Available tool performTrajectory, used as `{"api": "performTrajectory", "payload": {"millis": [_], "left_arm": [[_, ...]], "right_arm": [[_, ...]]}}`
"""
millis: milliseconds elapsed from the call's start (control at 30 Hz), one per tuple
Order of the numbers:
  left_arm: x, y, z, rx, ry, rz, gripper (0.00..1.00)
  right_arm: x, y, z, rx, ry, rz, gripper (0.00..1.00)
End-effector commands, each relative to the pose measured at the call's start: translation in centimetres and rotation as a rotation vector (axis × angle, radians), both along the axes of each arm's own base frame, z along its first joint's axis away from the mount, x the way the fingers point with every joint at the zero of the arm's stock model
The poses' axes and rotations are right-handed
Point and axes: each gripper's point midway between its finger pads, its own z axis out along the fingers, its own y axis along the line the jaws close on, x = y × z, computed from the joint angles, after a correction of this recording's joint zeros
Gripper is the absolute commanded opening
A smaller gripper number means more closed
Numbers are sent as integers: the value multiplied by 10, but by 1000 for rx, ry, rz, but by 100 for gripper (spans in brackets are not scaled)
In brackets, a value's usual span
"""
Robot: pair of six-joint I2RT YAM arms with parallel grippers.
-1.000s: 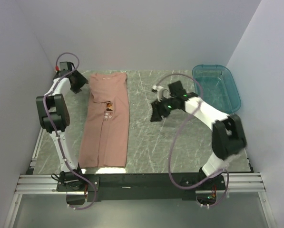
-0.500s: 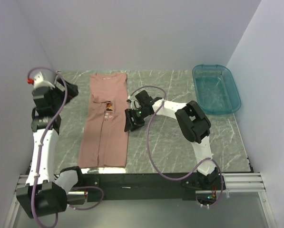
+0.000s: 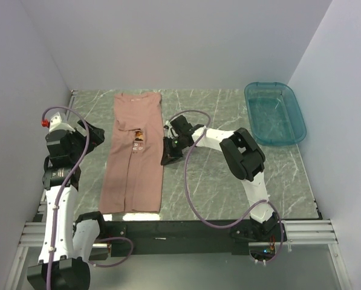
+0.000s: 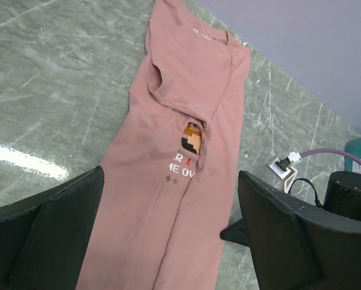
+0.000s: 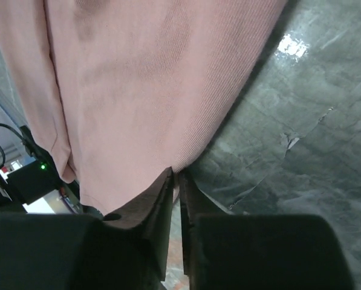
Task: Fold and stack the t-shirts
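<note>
The shirt [image 3: 135, 158] lies flat on the table [image 3: 222, 181], left of centre. It is folded lengthwise into a long narrow strip, with the collar at the far end and the hem toward the arms' bases. A sleeve is turned in over the chest, half covering the print [image 3: 138, 135], and white text sits just below it.

The right tool [image 3: 166, 158] is down at the strip's right edge, about halfway along. In the wrist view its fingers [image 5: 162, 199] stand almost together, and the shirt's edge [image 5: 150, 78] runs into the thin gap at their tips, so it is clamped on the cloth. Bare table [image 5: 301, 121] shows to the right of that edge.

The left tool [image 3: 91, 138] is just left of the shirt, level with the chest and not touching it. It looks down on the shirt [image 4: 186, 90] and print [image 4: 191, 136] from above, with its fingers [image 4: 53, 235] wide apart and nothing between them.

A teal bin [image 3: 276, 112] stands at the table's far right corner, well apart from the shirt.
</note>
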Motion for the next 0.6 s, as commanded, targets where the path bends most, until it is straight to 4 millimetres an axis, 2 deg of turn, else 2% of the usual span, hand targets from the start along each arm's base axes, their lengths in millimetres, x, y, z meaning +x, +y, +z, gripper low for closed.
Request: {"api": "performTrajectory", "payload": {"millis": [0, 133, 200, 267, 333, 367, 400, 467, 533, 567], "left_arm": [[-4, -2, -8, 15, 20, -18, 97], [-7, -2, -11, 18, 20, -16, 97], [-6, -5, -10, 11, 11, -31, 97], [-5, -8, -16, -4, 18, -46, 97], [-1, -15, -23, -35, 28, -81, 97], [5, -25, -37, -90, 74, -131, 96], [5, -25, -37, -91, 74, -132, 96], [10, -30, -43, -125, 99, -157, 94], [16, -41, -58, -185, 150, -207, 90], [18, -44, -63, -222, 172, -210, 89]], "right_arm": [[3, -8, -32, -98, -14, -29, 13], [7, -16, -29, -88, -17, -41, 0], [13, -22, -18, -74, -43, -50, 0], [25, -39, -10, -61, -54, -71, 0], [27, -52, -5, -58, -40, -57, 0], [32, -84, -4, -88, -37, -15, 0], [32, -84, -4, -88, -37, -14, 0], [36, -112, -6, -133, -56, 13, 0], [40, -130, -4, -159, -61, 34, 0], [35, -141, -6, -178, -52, 75, 0]]}}
